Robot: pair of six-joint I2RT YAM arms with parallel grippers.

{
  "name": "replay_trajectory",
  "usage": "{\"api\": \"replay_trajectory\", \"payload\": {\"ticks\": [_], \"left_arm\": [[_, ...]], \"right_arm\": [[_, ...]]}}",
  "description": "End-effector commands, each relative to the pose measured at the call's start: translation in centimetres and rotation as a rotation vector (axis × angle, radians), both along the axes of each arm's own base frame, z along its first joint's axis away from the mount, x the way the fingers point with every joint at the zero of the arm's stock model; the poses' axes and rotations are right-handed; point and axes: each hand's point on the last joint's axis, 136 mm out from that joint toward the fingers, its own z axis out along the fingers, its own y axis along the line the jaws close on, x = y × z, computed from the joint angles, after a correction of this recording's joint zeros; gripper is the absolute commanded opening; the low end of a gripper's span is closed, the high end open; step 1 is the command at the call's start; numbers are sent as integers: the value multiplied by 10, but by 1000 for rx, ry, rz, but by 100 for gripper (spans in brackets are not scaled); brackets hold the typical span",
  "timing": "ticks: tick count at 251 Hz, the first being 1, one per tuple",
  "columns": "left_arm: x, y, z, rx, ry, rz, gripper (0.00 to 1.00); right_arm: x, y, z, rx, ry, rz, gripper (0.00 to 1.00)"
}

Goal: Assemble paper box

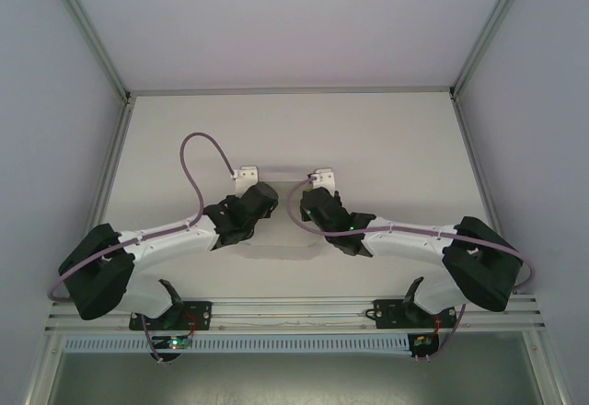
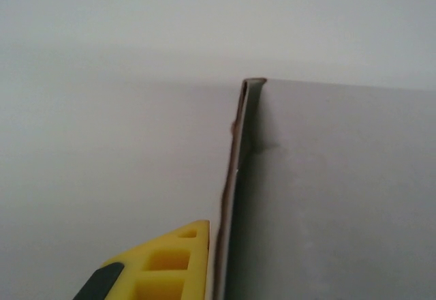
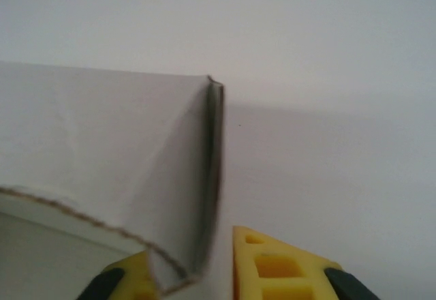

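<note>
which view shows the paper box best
Right wrist: the paper box shows a wall, a folded corner and a raw cut edge. Left wrist shows one wall and a card edge end-on. Top external gives a faint outline, white on the white table.

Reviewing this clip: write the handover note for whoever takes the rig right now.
Left gripper: shut on an upright wall of the paper box.
Right gripper: jaws slightly apart around a folded wall edge on its side, loose grip at most.
Box: mid-table, between both arms.
Done: a wall stands upright at each gripper.
Left: remaining flaps and closing; their state cannot be told here.
</note>
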Motion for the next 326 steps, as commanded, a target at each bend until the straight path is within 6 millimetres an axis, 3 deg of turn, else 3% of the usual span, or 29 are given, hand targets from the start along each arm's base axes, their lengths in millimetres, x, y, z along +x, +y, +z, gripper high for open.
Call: {"api": "replay_trajectory", "payload": {"ticks": [1,46,81,123,164,195,226,267,301,326], "left_arm": [[11,15,14,25,-45,17,0],[8,16,13,16,3,39,0],[6,18,9,41,41,51,0],[2,6,6,20,73,-15,0],[-4,-15,4,57,169,-194,0],[-20,-30,-1,115,299,-379,0],[-41,-40,-12,207,441,-585,1],[-35,-31,-18,439,544,-721,0],[-41,-36,-22,639,636,-967,0],[-29,-40,-25,774,669,-1036,0]], "right_arm": [[-6,-13,-20,-74,61,-19,22],[-17,23,-11,13,65,138,66],[-33,54,15,139,43,323,98],[-42,50,49,197,-36,368,98],[-44,9,64,154,-94,263,98],[-51,-30,74,154,-108,150,98],[-53,-75,71,159,-77,13,98],[-50,-119,59,169,-19,-99,98],[-50,-135,47,198,19,-145,98],[-49,-139,35,210,56,-154,98]]}}
